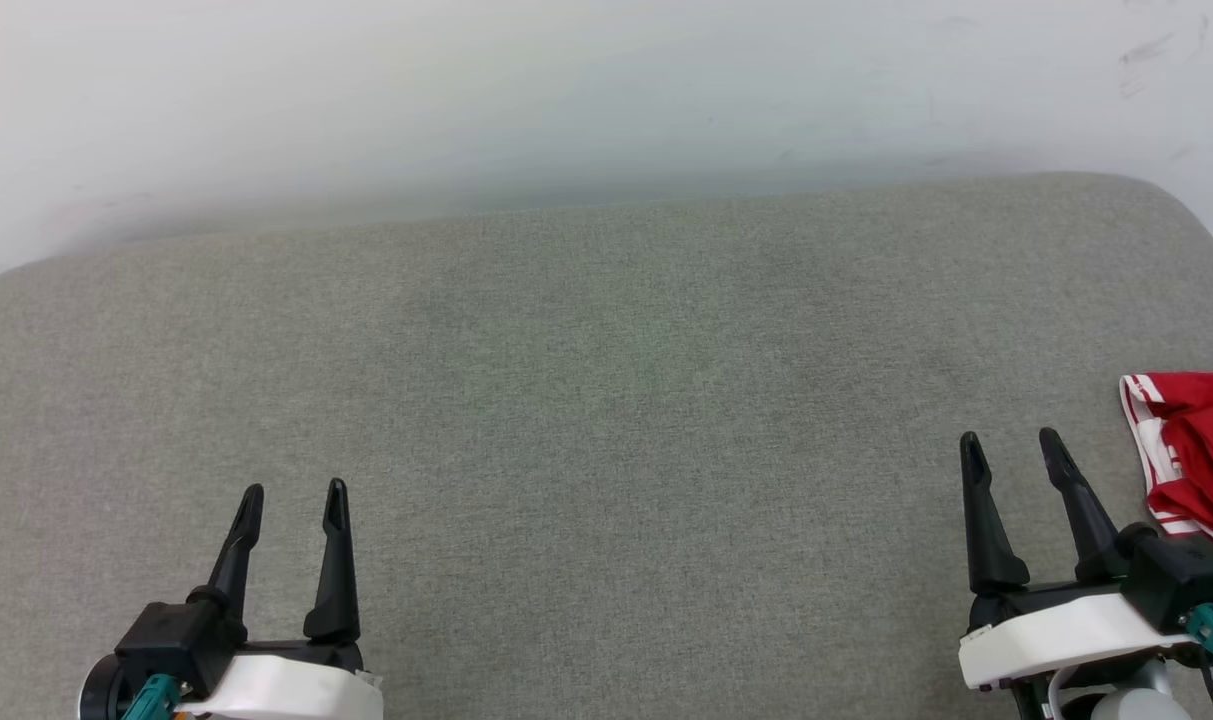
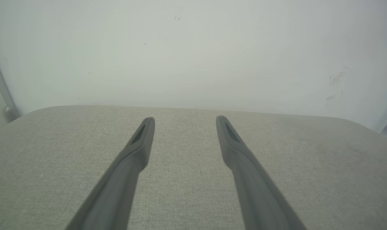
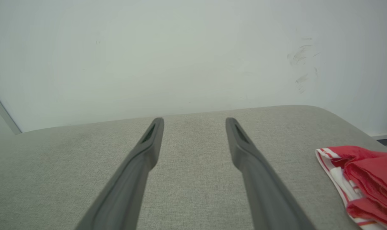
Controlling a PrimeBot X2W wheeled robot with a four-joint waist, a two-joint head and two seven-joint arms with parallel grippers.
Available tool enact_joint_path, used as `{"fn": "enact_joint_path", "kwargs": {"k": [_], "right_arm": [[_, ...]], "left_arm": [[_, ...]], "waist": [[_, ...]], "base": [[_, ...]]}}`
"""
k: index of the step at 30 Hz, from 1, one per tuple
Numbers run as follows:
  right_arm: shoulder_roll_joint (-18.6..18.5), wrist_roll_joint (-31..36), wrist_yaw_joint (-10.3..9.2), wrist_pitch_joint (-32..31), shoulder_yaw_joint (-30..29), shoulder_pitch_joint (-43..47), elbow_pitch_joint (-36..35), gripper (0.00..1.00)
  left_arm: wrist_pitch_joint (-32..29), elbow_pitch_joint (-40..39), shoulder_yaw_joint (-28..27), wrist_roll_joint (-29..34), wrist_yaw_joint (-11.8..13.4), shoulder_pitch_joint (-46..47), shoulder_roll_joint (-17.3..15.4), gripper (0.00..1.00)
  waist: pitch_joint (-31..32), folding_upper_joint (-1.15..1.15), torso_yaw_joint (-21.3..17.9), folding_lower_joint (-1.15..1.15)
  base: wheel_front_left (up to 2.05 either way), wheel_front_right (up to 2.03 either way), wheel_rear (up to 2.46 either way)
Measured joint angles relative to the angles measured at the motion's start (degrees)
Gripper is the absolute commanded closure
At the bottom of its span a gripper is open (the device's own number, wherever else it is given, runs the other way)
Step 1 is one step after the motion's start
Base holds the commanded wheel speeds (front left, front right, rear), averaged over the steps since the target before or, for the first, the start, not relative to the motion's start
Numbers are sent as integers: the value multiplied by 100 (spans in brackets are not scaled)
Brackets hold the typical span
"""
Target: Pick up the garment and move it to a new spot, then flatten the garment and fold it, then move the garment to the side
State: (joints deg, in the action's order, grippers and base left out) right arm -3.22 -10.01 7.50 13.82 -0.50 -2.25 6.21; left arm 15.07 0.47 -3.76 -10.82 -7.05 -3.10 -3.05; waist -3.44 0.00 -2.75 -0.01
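Garment (image 1: 1201,445) bunched, red, white-striped trim; left end effector (image 1: 295,490) and right end effector (image 1: 1009,438) splayed, empty.

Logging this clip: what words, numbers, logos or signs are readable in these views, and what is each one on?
None: no text can be read in these views.
The garment, bunched at the right edge of the grey cushion: its visible folds are plain red cloth and white-and-red striped trim, with no lettering or number facing the cameras.
The wall: dark scuff marks, not writing.
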Motion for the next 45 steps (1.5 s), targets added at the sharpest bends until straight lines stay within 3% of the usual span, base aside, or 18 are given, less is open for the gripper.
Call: {"fn": "enact_joint_path", "kwargs": {"k": [9,10,15,45], "right_arm": [[15,-27,0,27,44,1,63,0],[15,-26,0,26,45,15,102,100],[16,-163,0,-3,62,152,312,100],[-49,-3198,0,-615,-19,72,477,100]], "left_arm": [[0,-294,-132,-93,-27,-10,9,0],[0,-265,-130,-98,-27,-12,9,100],[-57,-13,-102,-227,-27,-82,31,100],[-739,497,-63,-3176,-27,212,-19,100]], "waist": [[-4,0,-18,0],[-5,0,-18,0],[-1,0,-15,0],[79,0,56,1]], "base": [[0,0,0],[0,0,0],[0,0,0],[0,0,0]]}}
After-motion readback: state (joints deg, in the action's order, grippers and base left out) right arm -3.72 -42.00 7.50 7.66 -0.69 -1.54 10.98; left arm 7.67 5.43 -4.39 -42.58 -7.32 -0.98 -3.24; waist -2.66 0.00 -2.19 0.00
